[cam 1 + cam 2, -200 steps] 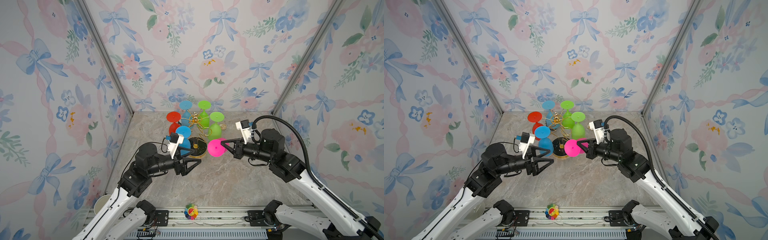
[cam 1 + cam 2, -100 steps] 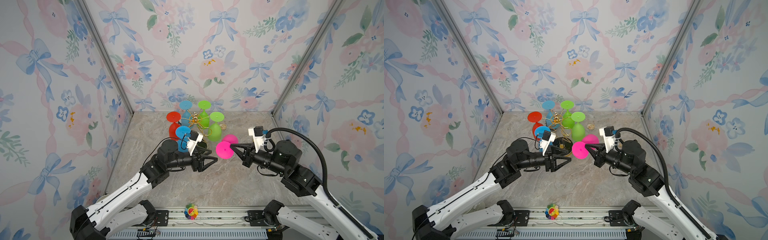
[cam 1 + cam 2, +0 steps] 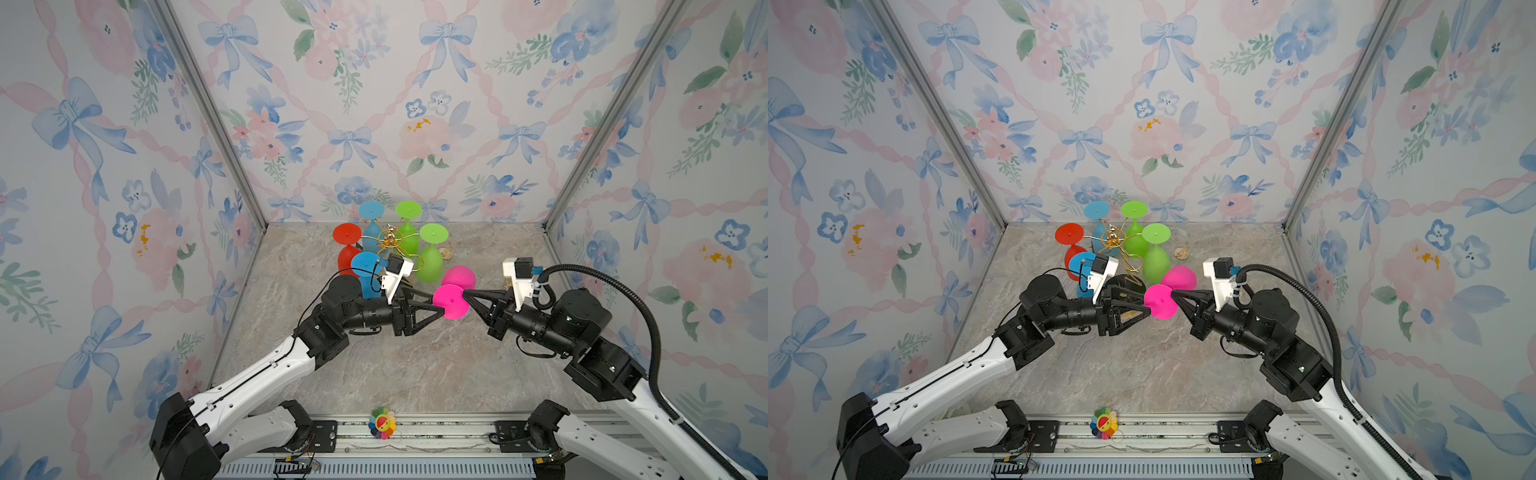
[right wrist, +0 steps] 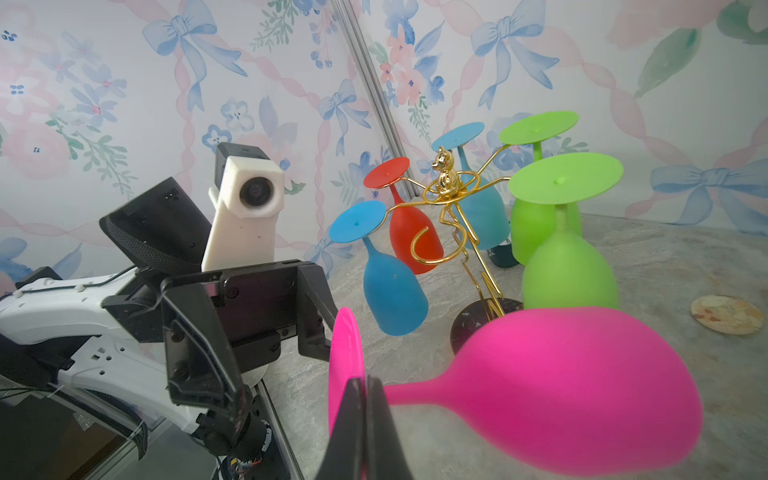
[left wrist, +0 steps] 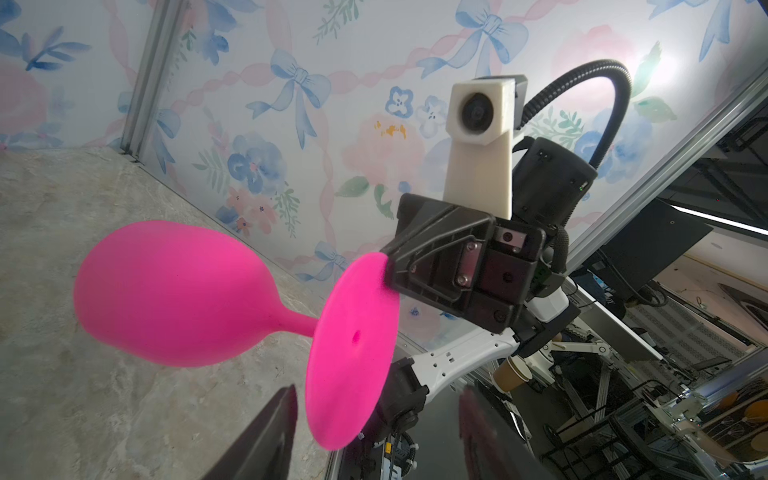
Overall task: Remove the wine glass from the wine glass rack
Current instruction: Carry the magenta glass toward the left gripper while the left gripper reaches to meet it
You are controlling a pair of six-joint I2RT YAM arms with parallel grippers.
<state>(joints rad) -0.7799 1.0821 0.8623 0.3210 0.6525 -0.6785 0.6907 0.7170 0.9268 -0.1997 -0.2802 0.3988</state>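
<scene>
My right gripper (image 3: 464, 293) (image 4: 365, 384) is shut on the rim of the foot of a pink wine glass (image 3: 451, 301) (image 3: 1160, 301). The glass lies level above the table, clear of the rack, its bowl (image 4: 561, 374) (image 5: 178, 291) pointing towards the back wall. My left gripper (image 3: 437, 304) (image 5: 376, 395) is open, its jaws on either side of the foot's opposite edge. The gold wire wine glass rack (image 3: 390, 242) (image 4: 446, 191) stands at the back on its dark round base (image 4: 473, 324), with several red, blue and green glasses hanging from it.
A small tan disc (image 3: 447, 252) (image 4: 725, 314) lies on the marble floor right of the rack. A rainbow flower (image 3: 382, 422) sits on the front rail. Flowered walls close in the left, back and right sides.
The right gripper has carried the pink glass away from the rack to the right. The left arm has reached in to the glass's foot, and its jaws have narrowed around the edge.
</scene>
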